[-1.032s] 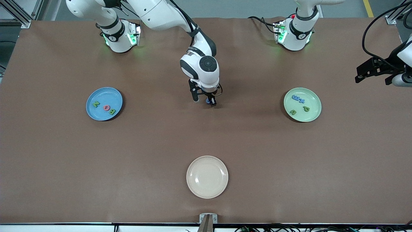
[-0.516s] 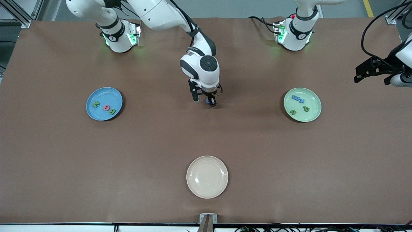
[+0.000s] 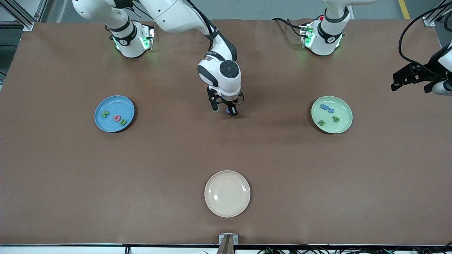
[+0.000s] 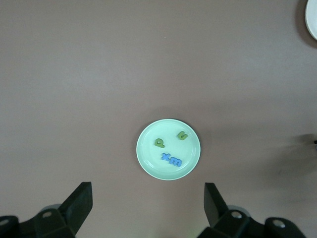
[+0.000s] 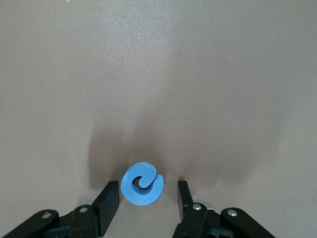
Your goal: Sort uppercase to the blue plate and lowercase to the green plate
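The blue G (image 5: pixel 142 184) lies on the brown table mid-way between the plates, also in the front view (image 3: pixel 227 110). My right gripper (image 5: pixel 147 191) is down at the table and open, one finger on each side of the G (image 3: pixel 229 112). The blue plate (image 3: pixel 114 102) holds green N (image 3: pixel 105 114), pink Q (image 3: pixel 117 118) and green B (image 3: pixel 123 122). The green plate (image 3: pixel 344 116) holds blue m (image 3: pixel 324 106), blue x (image 3: pixel 331 110), green p (image 3: pixel 335 119) and green u/n (image 3: pixel 321 122). My left gripper (image 3: pixel 399 80) is open, high beside the green plate (image 4: pixel 148 158).
A cream plate (image 3: pixel 227 193) stands near the table's front edge, nearer the front camera than the G; its rim shows in the left wrist view (image 4: pixel 312 17). Both robot bases stand along the table's back edge.
The left gripper has stayed up in the air. The right gripper stays down around the blue G, and the letters on both plates have not moved.
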Robot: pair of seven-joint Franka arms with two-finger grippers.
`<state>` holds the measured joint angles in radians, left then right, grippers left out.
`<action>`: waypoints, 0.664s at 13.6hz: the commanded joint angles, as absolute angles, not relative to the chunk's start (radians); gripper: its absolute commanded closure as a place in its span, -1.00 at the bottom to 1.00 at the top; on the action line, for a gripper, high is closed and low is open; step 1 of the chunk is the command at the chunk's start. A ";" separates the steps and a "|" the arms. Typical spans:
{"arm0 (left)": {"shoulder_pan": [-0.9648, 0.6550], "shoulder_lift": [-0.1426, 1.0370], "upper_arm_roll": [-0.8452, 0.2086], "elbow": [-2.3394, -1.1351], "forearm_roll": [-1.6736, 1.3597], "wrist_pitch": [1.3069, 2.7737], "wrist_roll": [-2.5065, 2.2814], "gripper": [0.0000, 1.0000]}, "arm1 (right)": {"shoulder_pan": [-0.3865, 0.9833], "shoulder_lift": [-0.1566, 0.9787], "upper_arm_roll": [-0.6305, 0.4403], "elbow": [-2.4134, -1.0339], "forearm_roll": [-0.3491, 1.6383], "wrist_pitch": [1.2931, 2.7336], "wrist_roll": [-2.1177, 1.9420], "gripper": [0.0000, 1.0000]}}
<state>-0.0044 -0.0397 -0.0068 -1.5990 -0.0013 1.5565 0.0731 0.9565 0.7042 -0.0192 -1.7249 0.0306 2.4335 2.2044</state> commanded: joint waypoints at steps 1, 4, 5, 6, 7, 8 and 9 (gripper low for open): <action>0.008 -0.052 -0.017 -1.591 -0.018 1.568 0.067 -0.99 | 0.960 0.719 -0.035 -1.727 -0.003 2.428 2.226 0.13; 0.005 -0.032 -0.017 -1.548 -0.011 1.566 0.069 -0.99 | 0.960 0.718 -0.035 -1.727 -0.020 2.428 2.226 0.63; 0.002 -0.028 -0.017 -1.545 -0.009 1.566 0.069 -0.99 | 0.960 0.718 -0.035 -1.727 -0.024 2.428 2.224 0.83; -0.003 -0.026 -0.018 -1.545 -0.012 1.566 0.068 -0.99 | 0.960 0.716 -0.035 -1.727 -0.031 2.428 2.224 0.95; -0.003 -0.025 -0.018 -1.546 -0.015 1.566 0.066 -0.99 | 0.960 0.715 -0.035 -1.726 -0.031 2.428 2.224 0.99; -0.005 -0.025 -0.018 -1.545 -0.014 1.566 0.063 -0.99 | 0.959 0.712 -0.037 -1.727 -0.032 2.427 2.223 1.00; -0.006 -0.025 -0.018 -1.545 -0.011 1.566 0.051 -0.99 | 0.956 0.709 -0.038 -1.727 -0.034 2.424 2.218 1.00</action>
<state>-0.0059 -0.0374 -0.0146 -1.5698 -0.0013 1.5702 0.0715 0.9571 0.6990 -0.0217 -1.7236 -0.0014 2.4232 2.2049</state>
